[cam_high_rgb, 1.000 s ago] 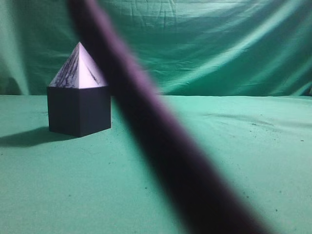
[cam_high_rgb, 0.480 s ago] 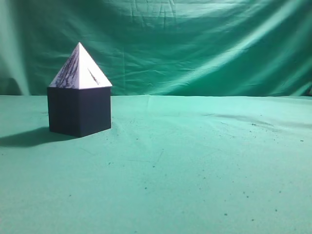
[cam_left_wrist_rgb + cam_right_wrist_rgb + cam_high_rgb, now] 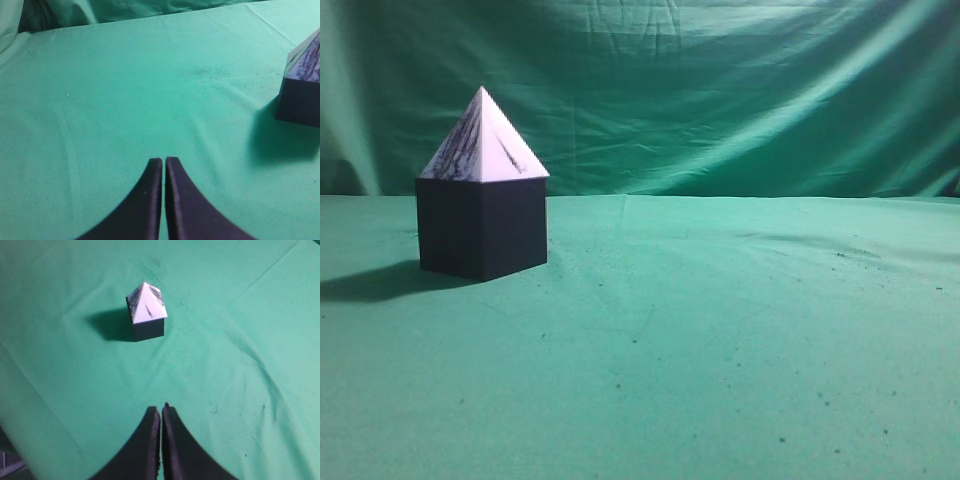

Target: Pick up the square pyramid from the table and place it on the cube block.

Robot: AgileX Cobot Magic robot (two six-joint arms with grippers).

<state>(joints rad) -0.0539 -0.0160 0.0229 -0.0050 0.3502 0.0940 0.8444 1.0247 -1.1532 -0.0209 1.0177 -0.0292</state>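
Observation:
The square pyramid (image 3: 483,140), white with dark streaks, sits upright on top of the dark cube block (image 3: 482,226) at the left of the green table (image 3: 720,330). In the right wrist view the pyramid (image 3: 146,303) on the cube (image 3: 148,330) lies well ahead of my right gripper (image 3: 161,409), which is shut and empty. In the left wrist view the cube (image 3: 301,102) and a corner of the pyramid (image 3: 307,59) show at the right edge. My left gripper (image 3: 164,160) is shut and empty above bare cloth. Neither gripper shows in the exterior view.
A wrinkled green backdrop (image 3: 740,90) hangs behind the table. The cube's shadow (image 3: 380,282) falls to its left. Small dark specks (image 3: 210,73) dot the cloth.
A dark blurred arm that crossed the exterior view one second ago has left it. The pyramid and the cube have not moved.

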